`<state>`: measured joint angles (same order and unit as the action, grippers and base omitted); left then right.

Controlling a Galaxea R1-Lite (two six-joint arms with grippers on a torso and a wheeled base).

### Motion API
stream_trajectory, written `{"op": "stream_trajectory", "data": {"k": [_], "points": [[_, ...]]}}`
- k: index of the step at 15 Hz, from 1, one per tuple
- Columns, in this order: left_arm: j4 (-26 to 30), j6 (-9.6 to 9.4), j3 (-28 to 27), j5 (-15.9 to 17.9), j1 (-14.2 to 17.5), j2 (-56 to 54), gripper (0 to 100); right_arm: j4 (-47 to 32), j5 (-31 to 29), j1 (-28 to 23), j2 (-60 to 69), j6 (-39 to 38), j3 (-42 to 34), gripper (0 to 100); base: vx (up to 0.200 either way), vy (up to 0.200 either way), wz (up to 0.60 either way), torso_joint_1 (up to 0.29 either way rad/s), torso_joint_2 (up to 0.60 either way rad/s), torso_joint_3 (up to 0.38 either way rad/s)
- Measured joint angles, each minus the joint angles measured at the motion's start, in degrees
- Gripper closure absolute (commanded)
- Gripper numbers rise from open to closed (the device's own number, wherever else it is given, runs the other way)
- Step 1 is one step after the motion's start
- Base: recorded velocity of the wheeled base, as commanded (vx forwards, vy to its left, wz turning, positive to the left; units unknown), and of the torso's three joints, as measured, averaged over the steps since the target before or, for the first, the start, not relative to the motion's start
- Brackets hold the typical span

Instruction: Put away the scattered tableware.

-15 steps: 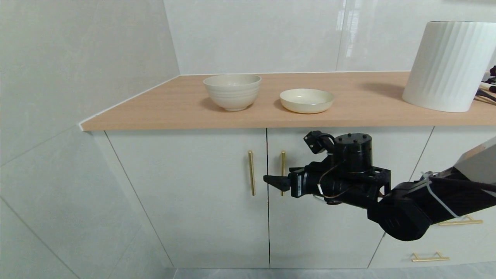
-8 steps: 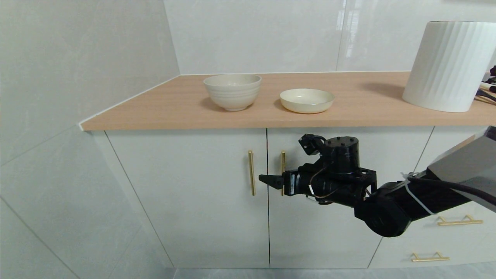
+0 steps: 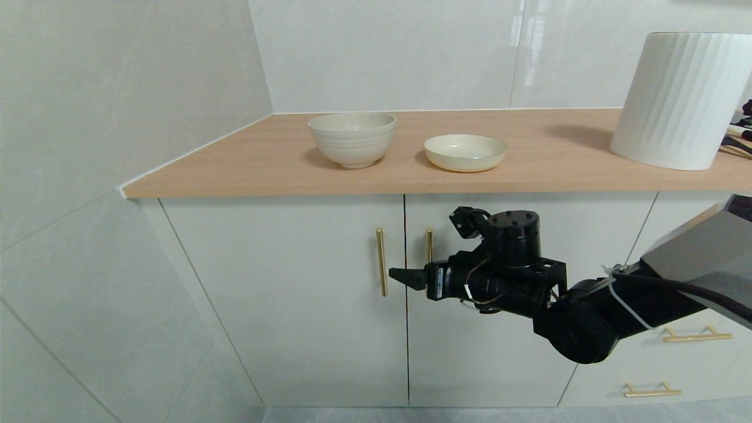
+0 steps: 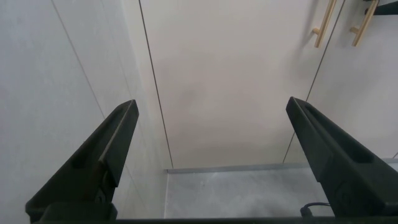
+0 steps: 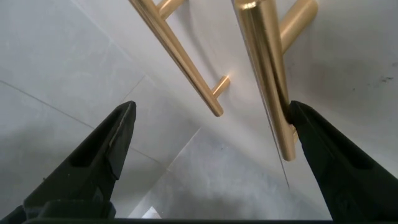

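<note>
On the wooden counter (image 3: 264,164) stand a cream bowl (image 3: 352,138) and, to its right, a small cream plate (image 3: 465,152). Below are two white cabinet doors with gold upright handles (image 3: 382,262) (image 3: 429,245). My right gripper (image 3: 402,277) hovers in front of the seam between the doors at handle height, open. In the right wrist view the right gripper (image 5: 211,112) has both handles between its spread fingers (image 5: 109,149), the thicker handle (image 5: 267,74) lying close by one finger. My left gripper (image 4: 211,106) is open, low down, facing the left door and the floor.
A tall white ribbed container (image 3: 684,100) stands at the counter's right end, with dark utensils (image 3: 737,140) behind it. Drawers with gold handles (image 3: 697,336) (image 3: 652,389) lie at lower right. A tiled wall closes off the left side.
My right arm has shifted left and in toward the cabinet doors, bringing its fingertips closer to the handles. Bowl and plate have not moved.
</note>
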<state>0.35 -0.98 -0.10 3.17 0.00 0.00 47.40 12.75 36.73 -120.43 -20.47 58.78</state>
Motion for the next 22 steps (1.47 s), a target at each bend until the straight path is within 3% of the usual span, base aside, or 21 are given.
{"op": "stream_trajectory", "data": {"k": [9, 14, 22], "points": [[0.0, 0.0, 0.0, 0.0, 0.0, 0.0, 0, 3.18, 0.4, 1.13, -0.33, -0.33, -1.87, 0, 0.0, 0.0, 0.0, 0.0, 0.0, 0.0], [-0.02, 0.0, 0.0, 0.0, 0.0, 0.0, 0, 10.19, 4.18, 1.99, 0.37, -0.09, -7.02, 0, 0.0, 0.0, 0.0, 0.0, 0.0, 0.0], [-0.02, 0.07, 0.0, -0.05, 0.0, 0.0, 0, 10.74, 8.62, 3.6, 5.38, 1.54, -17.42, 0, 0.0, 0.0, 0.0, 0.0, 0.0, 0.0]]}}
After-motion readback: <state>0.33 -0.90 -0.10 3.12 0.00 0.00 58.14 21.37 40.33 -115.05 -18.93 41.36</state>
